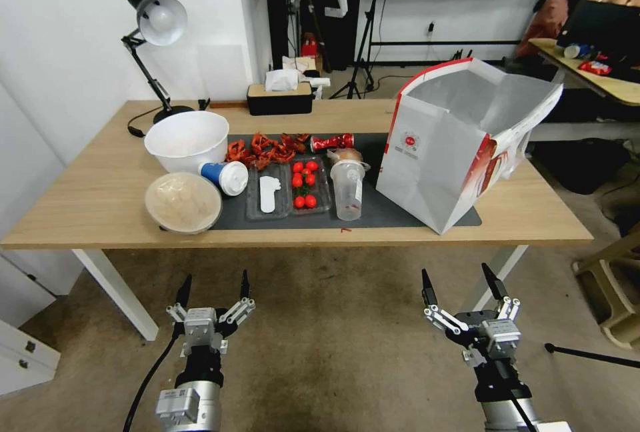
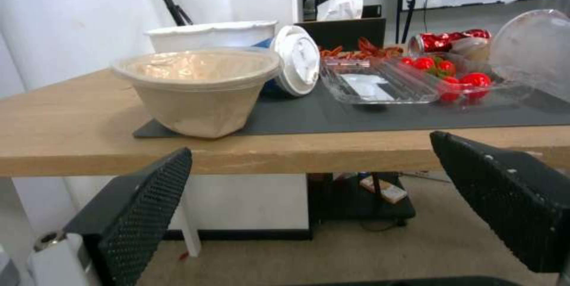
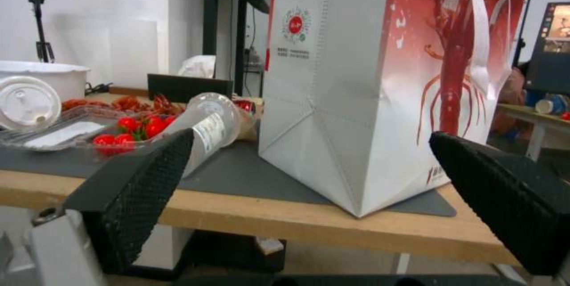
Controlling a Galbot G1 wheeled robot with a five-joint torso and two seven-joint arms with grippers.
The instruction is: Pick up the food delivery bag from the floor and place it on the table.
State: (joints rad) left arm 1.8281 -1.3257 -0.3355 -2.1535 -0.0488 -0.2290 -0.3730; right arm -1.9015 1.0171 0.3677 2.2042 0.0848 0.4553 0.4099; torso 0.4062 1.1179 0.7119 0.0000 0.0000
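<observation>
on my screens, item by item:

food delivery bag [image 1: 443, 152]: standing upright on the right part of the tabletop [image 1: 87, 192], mouth open and silver lining showing, its base partly on the dark grey mat [image 1: 393, 209] and its near corner close to the front edge. in the right wrist view the bag [image 3: 356, 90] shows a red lobster print on one side and a small round red logo on the other.

left gripper [image 1: 213, 293]: in front of the tabletop, above the floor [image 1: 333, 352], fingers spread apart and holding nothing.

right gripper [image 1: 460, 289]: i see it a little higher, in front of the bag's side of the tabletop and above its level, fingers spread wide, nothing between them.

other stock on or beside the mat, left of the bag: white bowl [image 1: 187, 140], lidded beige bowl [image 1: 183, 203], blue cup with white lid [image 1: 225, 177] lying on its side, clear tray with a white piece [image 1: 268, 195], tray of red tomatoes [image 1: 305, 183], clear plastic cup [image 1: 347, 189], red crayfish pieces [image 1: 267, 149], red can [image 1: 332, 142].

behind the mat: black tissue box [image 1: 279, 99], desk lamp [image 1: 157, 39].
</observation>
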